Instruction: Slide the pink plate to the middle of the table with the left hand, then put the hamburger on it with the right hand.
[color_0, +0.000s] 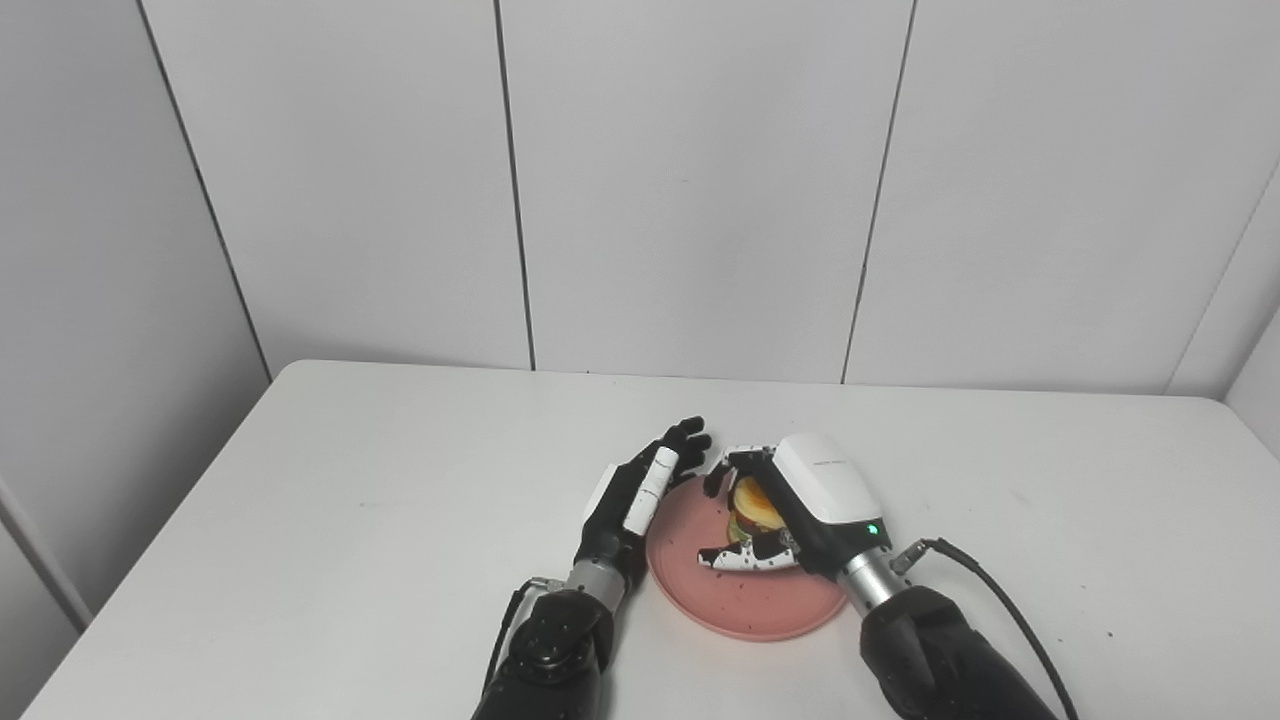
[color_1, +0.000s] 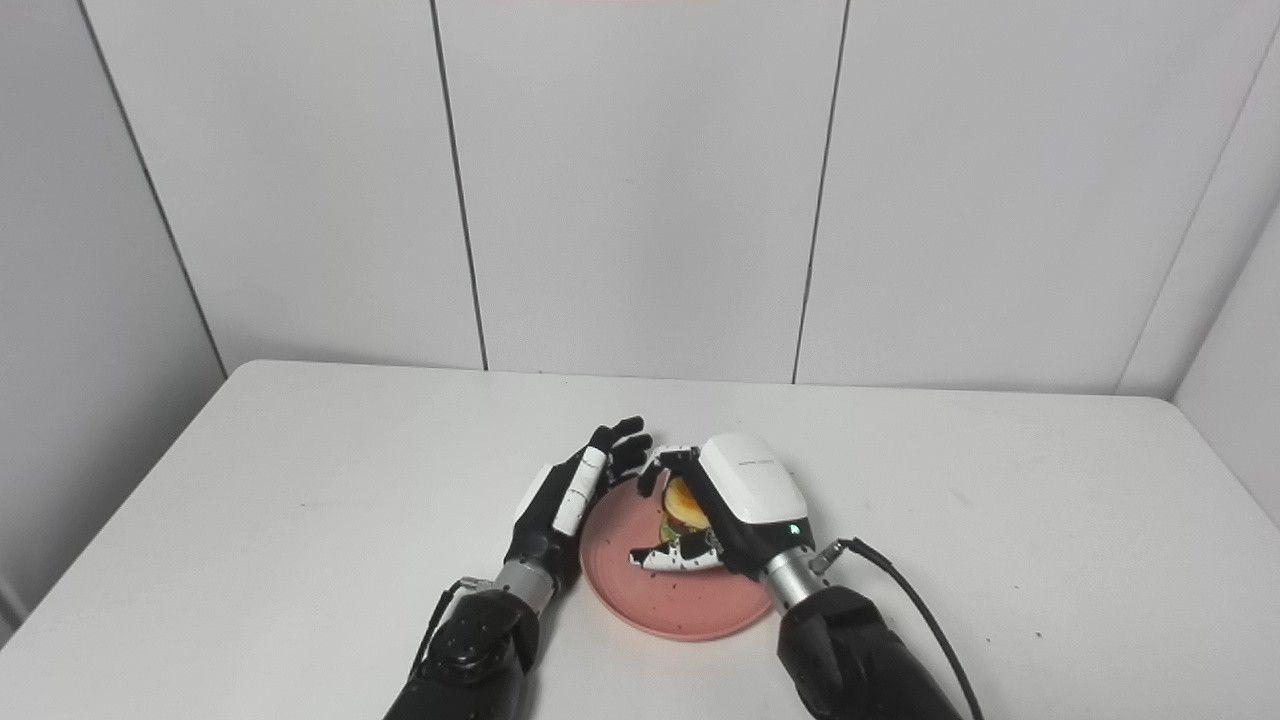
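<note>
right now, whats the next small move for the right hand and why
Probably open the right hand and let go. It is closed around the hamburger directly over the pink plate, which already sits near the middle of the table. Whether the burger rests on the plate is hard to tell. The left hand stands open beside the plate's left edge.

Black left hand (color_0: 640, 490) with white panels; white-shelled right hand (color_0: 800, 500) shows green light, black cable (color_0: 1000, 600)

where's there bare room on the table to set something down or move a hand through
Bare patches: the wide stretch of table left of the left hand, the stretch right of the right hand and its cable, and the far strip along the wall. It is crowded near the front middle, where both hands flank the pink plate and the right one holds the hamburger over it.
</note>
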